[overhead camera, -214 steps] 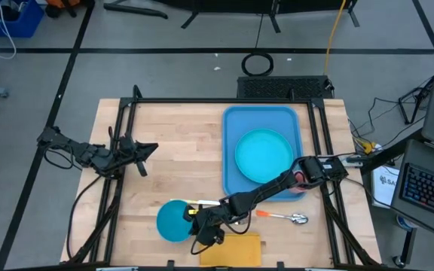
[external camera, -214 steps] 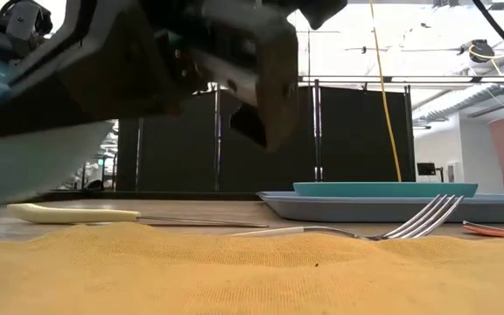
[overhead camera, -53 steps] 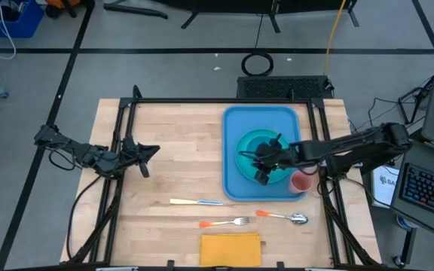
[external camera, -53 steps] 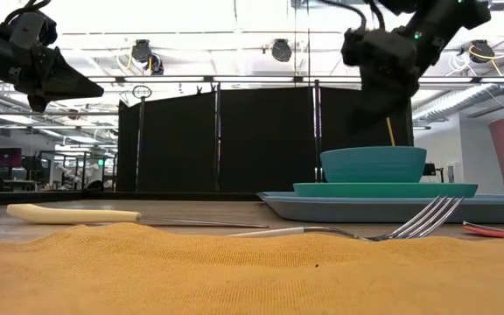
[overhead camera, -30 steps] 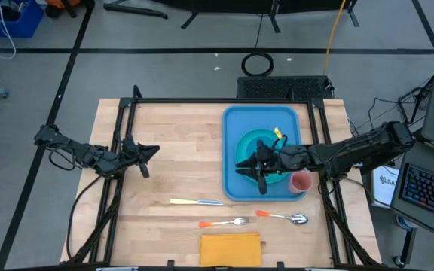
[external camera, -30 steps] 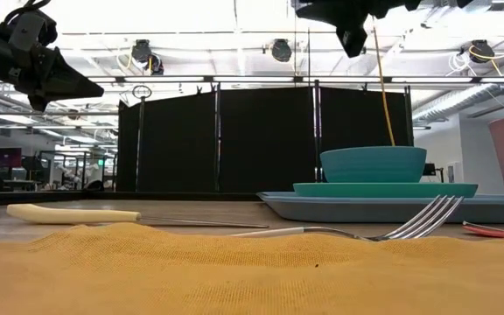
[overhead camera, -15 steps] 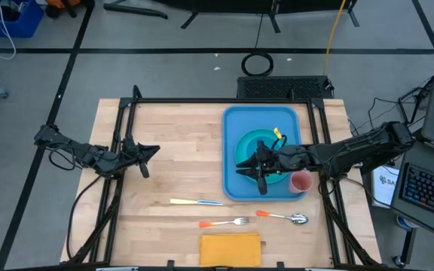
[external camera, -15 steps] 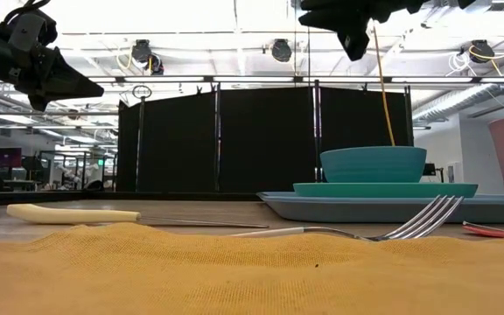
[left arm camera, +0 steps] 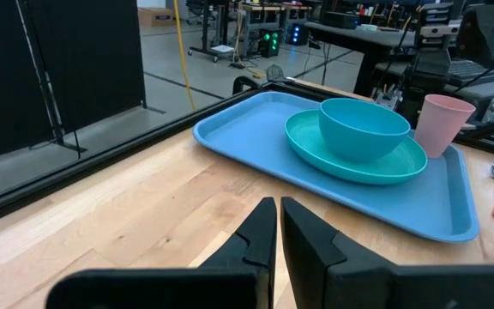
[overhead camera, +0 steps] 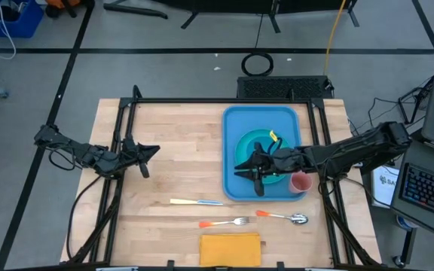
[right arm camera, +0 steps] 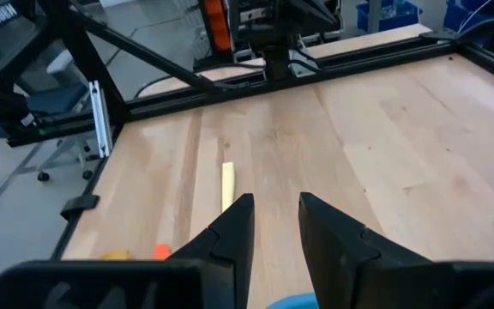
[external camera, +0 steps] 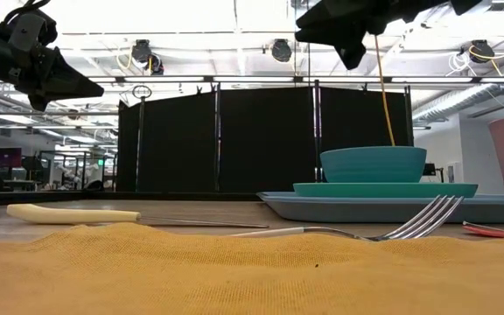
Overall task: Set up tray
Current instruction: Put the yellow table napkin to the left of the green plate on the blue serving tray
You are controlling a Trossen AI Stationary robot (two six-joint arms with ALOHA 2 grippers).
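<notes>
The blue tray (overhead camera: 239, 124) lies at the table's far right. It also shows in the left wrist view (left arm camera: 256, 129). A turquoise plate (left arm camera: 358, 163) rests on it, with a teal bowl (left arm camera: 364, 129) standing on the plate. A pink cup (overhead camera: 301, 182) stands at the tray's near right corner. My right gripper (overhead camera: 247, 170) hovers open and empty high above the plate's left side, as the low view (external camera: 348, 39) shows. My left gripper (overhead camera: 146, 153) waits shut and empty above the table's left half.
On the bare wood near the front lie a cream-handled knife (overhead camera: 196, 202), an orange-handled fork (overhead camera: 224, 223) and an orange-handled spoon (overhead camera: 283, 217). A yellow-orange napkin (overhead camera: 230, 248) lies at the near edge. A black frame rims the table.
My right gripper, which stood low at the bowl, has risen well clear of it and then drifted slightly toward the table's left. The bowl stays on the plate.
</notes>
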